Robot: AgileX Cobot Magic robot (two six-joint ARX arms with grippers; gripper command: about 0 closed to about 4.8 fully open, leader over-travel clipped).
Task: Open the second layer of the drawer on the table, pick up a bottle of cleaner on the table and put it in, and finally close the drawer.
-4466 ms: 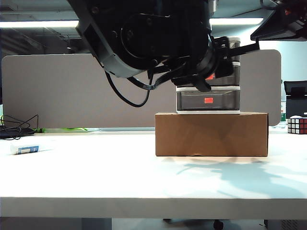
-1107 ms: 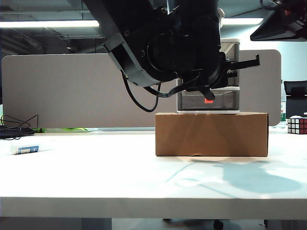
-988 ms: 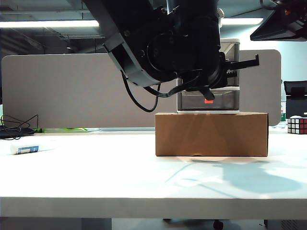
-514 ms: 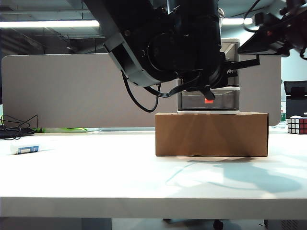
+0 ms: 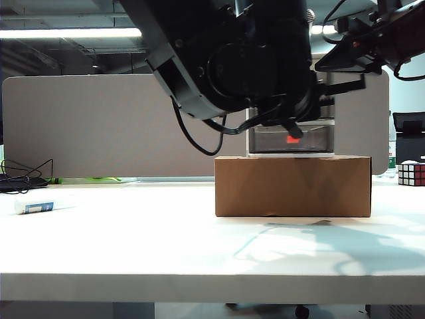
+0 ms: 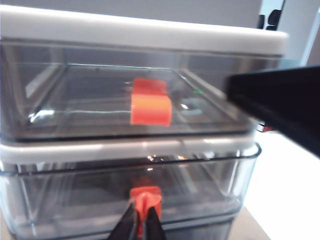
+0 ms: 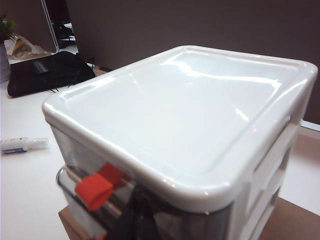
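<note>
Already the middle smoky grey see-through drawer (image 6: 125,200) of the small white-framed three-tier drawer unit (image 7: 190,125) seems to stand a little proud of the tier above; we read its lip in the left wrist view as pulled slightly forward, though only slightly. The left gripper (image 6: 142,222) has its thin dark fingers pressed together on the orange-red tab (image 6: 145,196) of that drawer. Compared with a second ago the left arm has not visibly shifted, while the right arm has swung in from the upper right corner of the exterior view and moved sideways toward the unit at about the same height.

We judge the opening step barely begun: the pull still has most of its travel to go.

The right gripper (image 5: 345,61) hovers above and beside the unit's top; its fingers are together.

The unit sits on a brown cardboard box (image 5: 292,186) on the wide white desk top (image 5: 166,252). The slim white bottle with a blue label (image 5: 34,207) lies flat far to the left, untouched, well apart from both arms.
</note>
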